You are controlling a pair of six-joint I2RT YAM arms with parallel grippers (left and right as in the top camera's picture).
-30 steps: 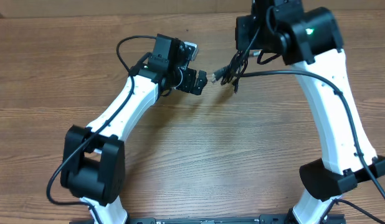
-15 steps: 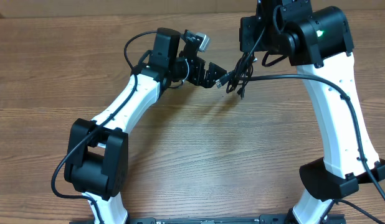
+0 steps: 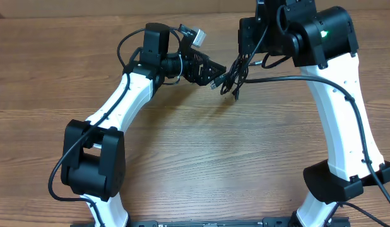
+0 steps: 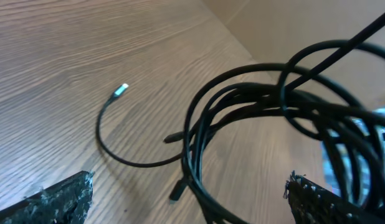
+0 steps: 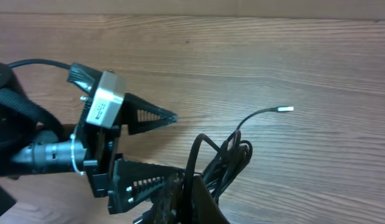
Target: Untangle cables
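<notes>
The cables (image 3: 231, 75) hang as a tangled black bundle above the table at the back. My right gripper (image 5: 202, 199) is shut on the top of the bundle (image 5: 227, 158). One loose end with a silver plug (image 5: 285, 109) sticks out to the side. My left gripper (image 3: 214, 70) is open and reaches in from the left at the bundle's level. In the left wrist view the cable loops (image 4: 255, 118) run down beyond the left gripper's (image 4: 186, 202) wide-apart fingertips (image 4: 49, 199), touching neither. A thin strand with a light plug tip (image 4: 122, 90) curls out to the left.
The wooden table (image 3: 195, 151) lies under both arms. A thicker black arm wire (image 3: 289, 74) runs from the right wrist along the white right arm (image 3: 340, 120). The left arm (image 3: 129, 94) slants up from the front left.
My left gripper has swung up and to the right, from short of the bundle to just short of its lower loops, staying open. The right gripper has kept its hold and hardly moved.
</notes>
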